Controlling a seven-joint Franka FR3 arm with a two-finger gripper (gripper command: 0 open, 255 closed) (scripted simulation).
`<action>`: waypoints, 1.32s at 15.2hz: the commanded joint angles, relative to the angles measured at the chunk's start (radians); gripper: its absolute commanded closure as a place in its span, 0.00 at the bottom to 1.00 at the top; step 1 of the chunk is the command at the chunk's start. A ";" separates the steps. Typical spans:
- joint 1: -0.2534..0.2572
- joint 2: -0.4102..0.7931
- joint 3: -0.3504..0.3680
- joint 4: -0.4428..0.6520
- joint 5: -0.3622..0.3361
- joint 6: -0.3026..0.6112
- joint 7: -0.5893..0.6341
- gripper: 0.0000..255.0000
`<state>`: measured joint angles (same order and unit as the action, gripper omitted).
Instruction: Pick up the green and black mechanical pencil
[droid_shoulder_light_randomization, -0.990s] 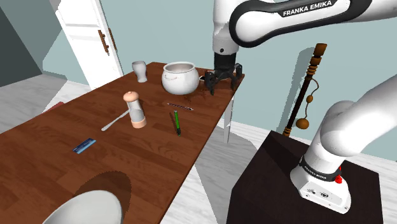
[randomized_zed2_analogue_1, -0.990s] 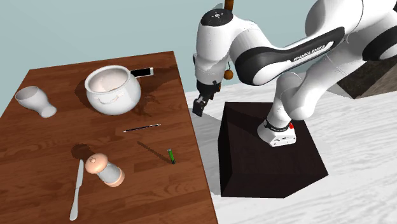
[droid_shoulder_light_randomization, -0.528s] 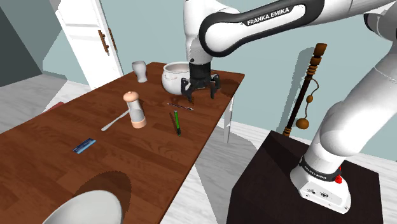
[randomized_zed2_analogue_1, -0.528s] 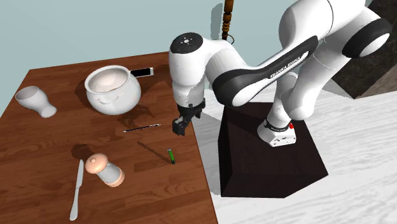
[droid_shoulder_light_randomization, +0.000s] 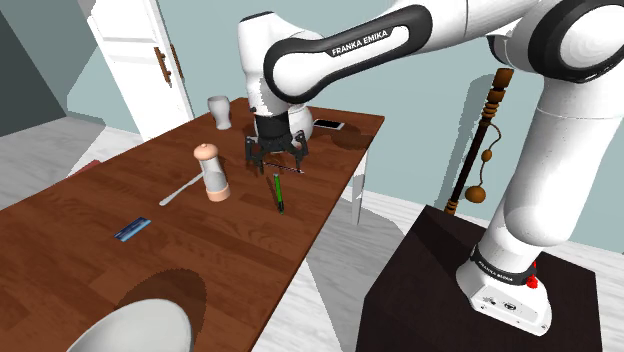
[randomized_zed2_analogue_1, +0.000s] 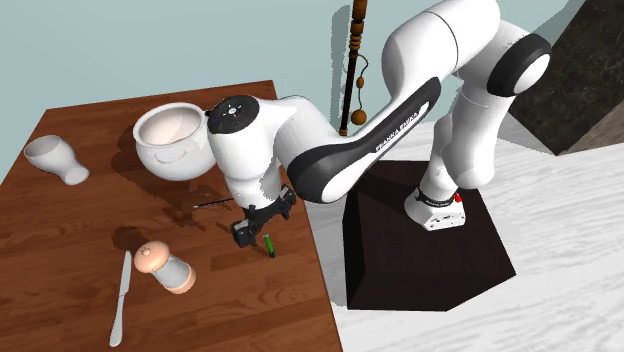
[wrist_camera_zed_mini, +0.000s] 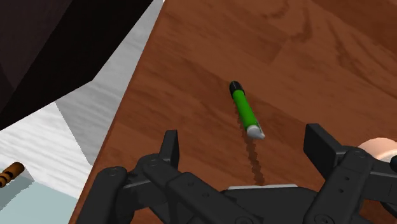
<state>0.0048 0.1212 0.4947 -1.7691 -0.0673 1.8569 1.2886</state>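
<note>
Approach stage: the black gripper (droid_shoulder_light_randomization: 277, 155), fingers spread and empty, hangs over the green and black mechanical pencil (wrist_camera_zed_mini: 244, 109), which stands upright on the wooden table (droid_shoulder_light_randomization: 200, 262) near its stand-side long edge; descent, closure and lift remain.

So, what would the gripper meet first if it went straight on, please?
Probably the green pencil, standing ahead between the gripper's open fingers; depth is unclear, so it could touch the table just short of it.
</note>
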 joint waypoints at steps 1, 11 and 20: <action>0.010 0.047 0.000 0.029 -0.018 0.011 0.034 0.00; 0.012 0.066 -0.003 -0.037 -0.029 0.094 0.043 1.00; 0.011 0.062 -0.002 -0.028 -0.027 0.082 0.041 1.00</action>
<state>0.0159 0.1860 0.4918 -1.8004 -0.0959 1.9443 1.3296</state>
